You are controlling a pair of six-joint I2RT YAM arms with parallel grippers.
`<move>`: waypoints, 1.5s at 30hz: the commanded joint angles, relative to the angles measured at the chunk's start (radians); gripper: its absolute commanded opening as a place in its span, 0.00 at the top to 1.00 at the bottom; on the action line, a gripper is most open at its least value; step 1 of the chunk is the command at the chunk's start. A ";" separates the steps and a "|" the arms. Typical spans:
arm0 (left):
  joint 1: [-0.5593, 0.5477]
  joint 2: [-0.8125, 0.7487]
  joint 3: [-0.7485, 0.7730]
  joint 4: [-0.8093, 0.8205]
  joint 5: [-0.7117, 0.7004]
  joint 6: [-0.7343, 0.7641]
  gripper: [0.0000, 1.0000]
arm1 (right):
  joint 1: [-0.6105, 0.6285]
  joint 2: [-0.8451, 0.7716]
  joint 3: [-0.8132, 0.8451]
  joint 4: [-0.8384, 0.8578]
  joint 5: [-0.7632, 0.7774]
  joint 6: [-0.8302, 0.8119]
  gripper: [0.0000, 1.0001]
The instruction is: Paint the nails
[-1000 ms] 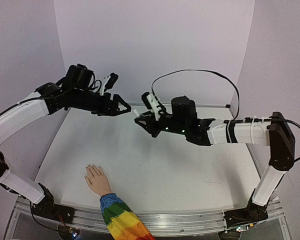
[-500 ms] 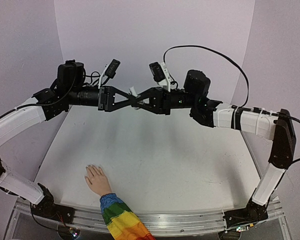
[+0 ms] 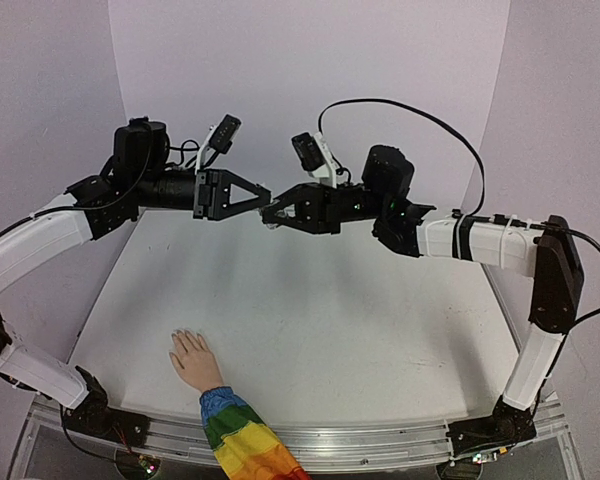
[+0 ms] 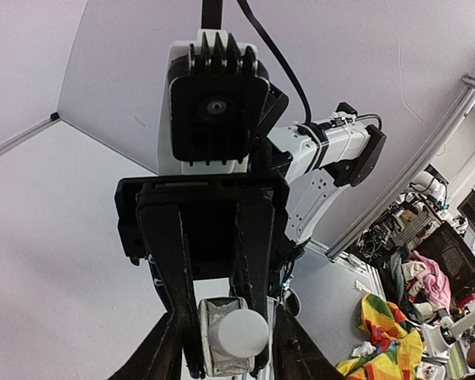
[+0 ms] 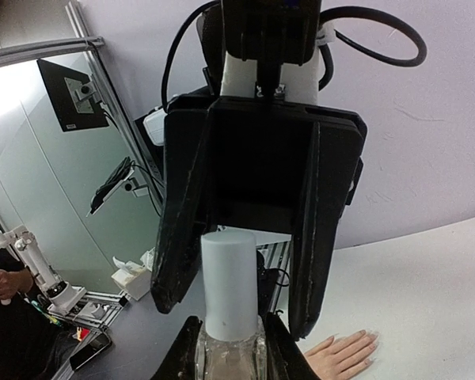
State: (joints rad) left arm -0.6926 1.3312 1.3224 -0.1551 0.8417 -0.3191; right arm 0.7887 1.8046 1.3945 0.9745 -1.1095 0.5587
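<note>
The mannequin hand [image 3: 193,360] lies palm down near the table's front left, its pale nails [image 3: 185,333] pointing toward the back of the table. In the right wrist view the hand [image 5: 344,352] shows far below, with the nails [image 5: 370,336]. Both grippers meet in the air above the back of the table. My right gripper [image 3: 272,213] [image 5: 229,336] is shut on a clear bottle [image 5: 226,360] [image 4: 214,348]. The bottle's white cap [image 5: 229,277] [image 4: 239,332] points at my left gripper [image 3: 260,195] [image 4: 228,321]. Its jaws stand on either side of the cap, with a gap showing on one side.
A rainbow-striped sleeve [image 3: 240,435] runs from the hand over the table's front rail. The white table [image 3: 330,320] is closed in by pale walls on three sides. A black cable [image 3: 400,105] loops above the right arm.
A second ago the grippers hung lower and apart. Both rose and came together, the cap went in between the left jaws, and those jaws have narrowed around it.
</note>
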 commanded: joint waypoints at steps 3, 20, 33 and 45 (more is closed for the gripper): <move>-0.005 0.014 0.083 0.066 0.010 -0.018 0.68 | -0.002 -0.001 0.027 0.090 -0.027 0.011 1.00; -0.027 0.004 0.040 -0.080 -0.495 0.027 1.00 | 0.257 -0.071 -0.038 -0.259 1.772 -0.679 1.00; -0.022 0.040 0.128 -0.258 -0.587 0.001 0.99 | 0.283 -0.032 -0.028 -0.239 1.452 -0.746 1.00; 0.019 -0.039 0.040 -0.050 -0.246 0.012 0.14 | 0.031 -0.133 -0.029 -0.378 0.503 -0.402 1.00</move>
State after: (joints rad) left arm -0.6735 1.3586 1.3762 -0.3470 0.4587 -0.3157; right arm 0.9398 1.7653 1.3418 0.5667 -0.1658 -0.0456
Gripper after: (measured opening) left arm 0.828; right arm 0.225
